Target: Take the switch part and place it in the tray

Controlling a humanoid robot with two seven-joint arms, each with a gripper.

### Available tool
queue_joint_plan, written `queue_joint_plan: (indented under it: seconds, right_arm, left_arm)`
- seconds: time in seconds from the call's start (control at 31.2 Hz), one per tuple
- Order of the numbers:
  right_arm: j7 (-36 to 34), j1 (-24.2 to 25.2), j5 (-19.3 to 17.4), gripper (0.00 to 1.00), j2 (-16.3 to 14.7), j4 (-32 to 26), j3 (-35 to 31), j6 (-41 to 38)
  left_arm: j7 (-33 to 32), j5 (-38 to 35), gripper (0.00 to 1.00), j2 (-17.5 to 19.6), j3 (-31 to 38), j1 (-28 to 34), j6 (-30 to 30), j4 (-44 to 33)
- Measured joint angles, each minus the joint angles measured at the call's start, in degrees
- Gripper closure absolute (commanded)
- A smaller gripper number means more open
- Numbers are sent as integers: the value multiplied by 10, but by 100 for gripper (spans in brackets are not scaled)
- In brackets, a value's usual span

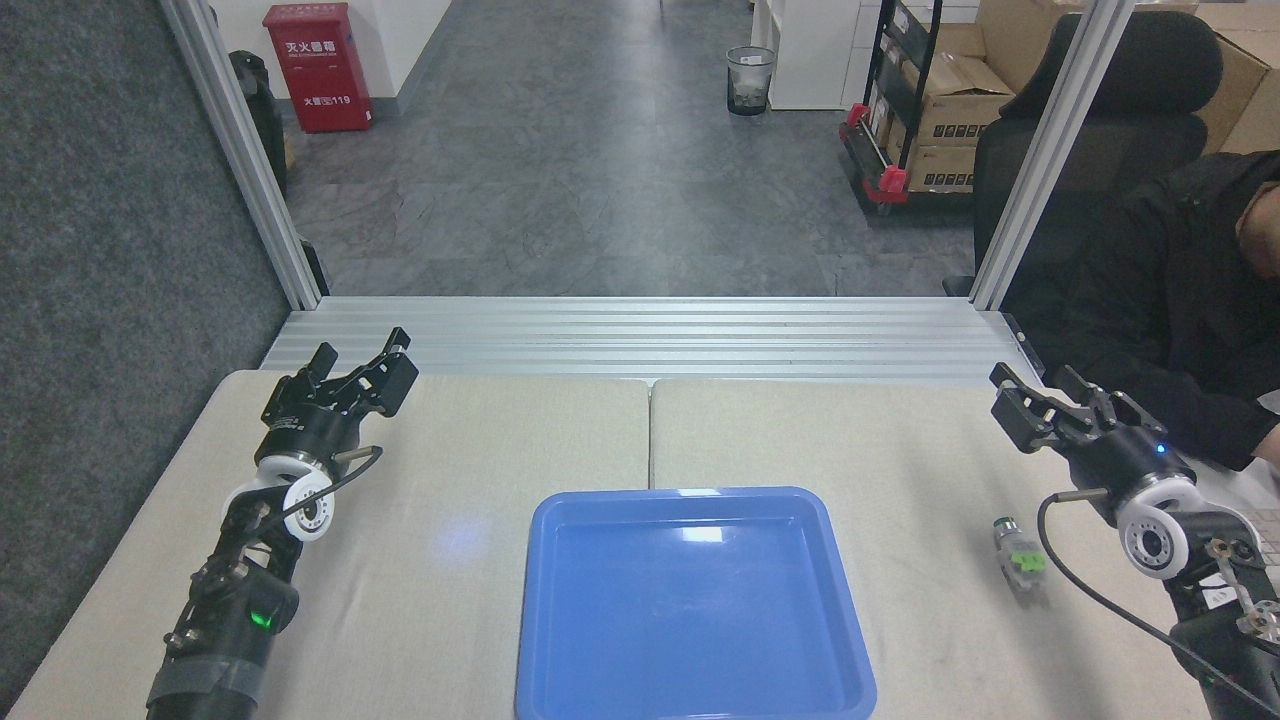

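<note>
The left gripper (365,358) hung over the far left part of the table (450,560), its fingers spread apart with nothing between them. The right gripper (1035,385) hung over the far right part of the table, its fingers likewise parted and holding nothing. Just near of the right gripper's wrist, and to its left, the switch part (1017,549) lay on its side on the tabletop, its green clip showing, beside the black cable that looped from that arm. It was apart from the gripper's fingers. To its left, well apart, the blue tray (690,605) sat at the near middle of the table, with nothing in it. A person in a dark jacket (1170,290) sat at the far right, past the table's edge.
</note>
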Motion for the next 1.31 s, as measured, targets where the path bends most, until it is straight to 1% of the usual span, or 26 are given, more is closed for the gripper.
queue_joint_plan:
  seconds: [1.31]
  right_arm:
    - [-1, 14, -3, 15, 0, -7, 0, -1]
  left_arm:
    - [0, -1, 0, 0, 0, 0, 0, 0]
